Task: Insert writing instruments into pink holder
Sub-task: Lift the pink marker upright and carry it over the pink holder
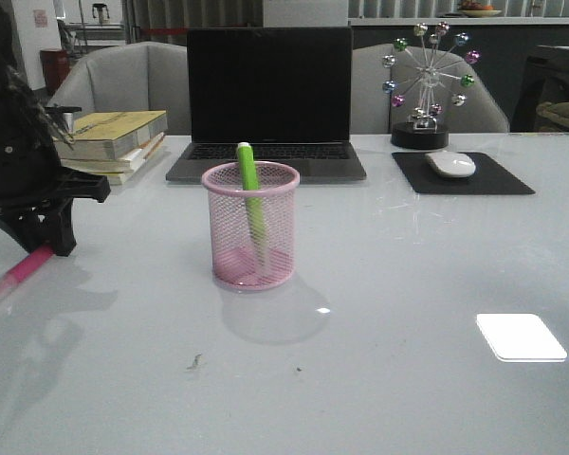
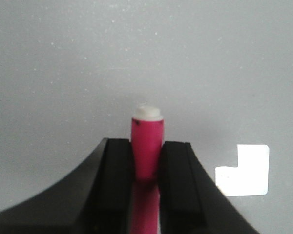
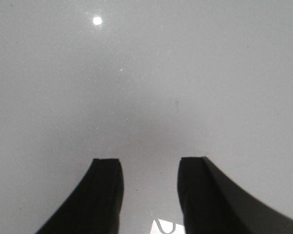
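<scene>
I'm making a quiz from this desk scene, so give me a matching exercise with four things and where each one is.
Things:
1. green marker
2. pink marker
3. mouse
4. books

Places:
A. on the black pad
B. stacked left of the laptop
C. standing in the pink cup
D. held in the left gripper

Pairs: 1-C, 2-D, 3-A, 4-B

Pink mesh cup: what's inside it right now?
One green marker stands leaning inside the pink cup, top above the rim. Nothing else shows through the mesh. The pink marker is outside, in the left gripper.
</scene>
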Controlling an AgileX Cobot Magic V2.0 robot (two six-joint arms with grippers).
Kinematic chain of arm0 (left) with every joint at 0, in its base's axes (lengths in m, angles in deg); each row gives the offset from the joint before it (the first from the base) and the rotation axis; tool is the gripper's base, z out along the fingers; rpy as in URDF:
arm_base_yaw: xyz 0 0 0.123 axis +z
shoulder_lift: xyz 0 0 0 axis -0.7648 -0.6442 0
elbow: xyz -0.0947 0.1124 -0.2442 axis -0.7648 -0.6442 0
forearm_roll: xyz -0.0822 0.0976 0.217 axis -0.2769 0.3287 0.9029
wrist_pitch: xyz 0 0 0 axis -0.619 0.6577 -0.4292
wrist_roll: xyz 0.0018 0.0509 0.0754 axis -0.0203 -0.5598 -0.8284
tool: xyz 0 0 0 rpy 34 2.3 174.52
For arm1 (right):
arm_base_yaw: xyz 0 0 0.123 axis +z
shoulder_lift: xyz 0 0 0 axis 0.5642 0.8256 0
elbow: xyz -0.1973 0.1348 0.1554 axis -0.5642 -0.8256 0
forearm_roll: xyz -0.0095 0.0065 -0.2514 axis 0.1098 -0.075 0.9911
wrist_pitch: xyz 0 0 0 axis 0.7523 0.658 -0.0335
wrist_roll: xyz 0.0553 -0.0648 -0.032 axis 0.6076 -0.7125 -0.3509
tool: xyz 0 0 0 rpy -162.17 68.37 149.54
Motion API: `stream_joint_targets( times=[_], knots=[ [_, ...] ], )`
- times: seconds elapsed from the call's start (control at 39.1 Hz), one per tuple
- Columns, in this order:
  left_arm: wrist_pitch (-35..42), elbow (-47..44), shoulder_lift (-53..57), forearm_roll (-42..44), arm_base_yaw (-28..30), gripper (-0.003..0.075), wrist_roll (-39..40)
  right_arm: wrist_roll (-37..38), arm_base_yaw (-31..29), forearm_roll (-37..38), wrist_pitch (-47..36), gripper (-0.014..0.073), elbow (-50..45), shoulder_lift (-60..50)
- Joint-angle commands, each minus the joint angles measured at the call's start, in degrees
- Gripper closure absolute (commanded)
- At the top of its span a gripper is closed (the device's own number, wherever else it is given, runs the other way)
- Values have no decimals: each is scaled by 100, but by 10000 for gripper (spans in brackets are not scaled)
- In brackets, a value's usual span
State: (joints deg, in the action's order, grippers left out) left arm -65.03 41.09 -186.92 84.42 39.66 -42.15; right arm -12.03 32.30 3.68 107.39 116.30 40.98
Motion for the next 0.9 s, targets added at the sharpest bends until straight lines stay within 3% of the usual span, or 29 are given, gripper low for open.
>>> stream_joint_targets(
  times=[0.0, 0.44, 0.87],
  knots=[
    [-226, 35, 121, -22, -5, 620, 43, -13, -19, -4, -226, 200, 152, -145],
    [-373, 276, 380, -59, -18, 622, 43, -13, -19, -4, -130, 200, 152, -145],
    [1384, 645, 1694, -59, -662, 622, 43, -13, -19, -9, -116, 200, 152, -145]
  ],
)
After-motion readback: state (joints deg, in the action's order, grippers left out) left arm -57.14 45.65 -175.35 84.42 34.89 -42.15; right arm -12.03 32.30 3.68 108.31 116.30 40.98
